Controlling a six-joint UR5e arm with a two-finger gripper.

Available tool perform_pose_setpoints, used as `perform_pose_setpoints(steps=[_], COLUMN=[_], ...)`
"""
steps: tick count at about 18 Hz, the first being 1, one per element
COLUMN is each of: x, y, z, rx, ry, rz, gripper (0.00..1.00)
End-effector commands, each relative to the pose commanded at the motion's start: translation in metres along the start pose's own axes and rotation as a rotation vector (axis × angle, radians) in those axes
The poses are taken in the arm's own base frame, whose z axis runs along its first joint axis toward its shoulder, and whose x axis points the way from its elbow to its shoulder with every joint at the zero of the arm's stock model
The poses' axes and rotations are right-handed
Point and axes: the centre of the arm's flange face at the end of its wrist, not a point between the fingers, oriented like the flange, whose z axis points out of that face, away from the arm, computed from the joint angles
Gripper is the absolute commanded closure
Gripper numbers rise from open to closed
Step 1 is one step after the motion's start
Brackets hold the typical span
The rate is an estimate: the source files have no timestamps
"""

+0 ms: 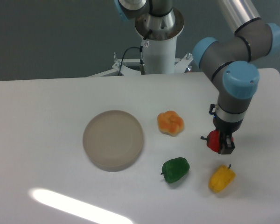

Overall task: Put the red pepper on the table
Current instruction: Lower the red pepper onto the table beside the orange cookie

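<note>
The gripper (221,143) is clamping the red pepper (215,140), holding it over the table (42,112), right of the orange pepper (171,122) and beyond the yellow pepper (221,178). Best lowering straight down onto bare tabletop before letting go.

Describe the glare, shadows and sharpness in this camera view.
Fixed camera view: a bright glare streak crosses the table at lower left; soft, short shadows lie under the plate and peppers; the red pepper in the pincer is fairly sharp, with edges only slightly soft; the backdrop is dim.
</note>
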Motion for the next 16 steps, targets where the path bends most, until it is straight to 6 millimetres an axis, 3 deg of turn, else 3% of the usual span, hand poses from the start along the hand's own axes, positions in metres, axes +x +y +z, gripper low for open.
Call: perform_pose_setpoints(steps=[4,6,11,16], x=[0.017,0.028,0.053,0.072], y=[0.024,0.014,-0.01,-0.022], z=[0.007,0.025,0.04,0.057], rx=[0.003,0.027,0.038,0.043], ry=[0.018,0.054,0.077,0.081], rz=[0.021,0.032,0.039,0.039], gripper=[0.43,0.43,0.43,0.42])
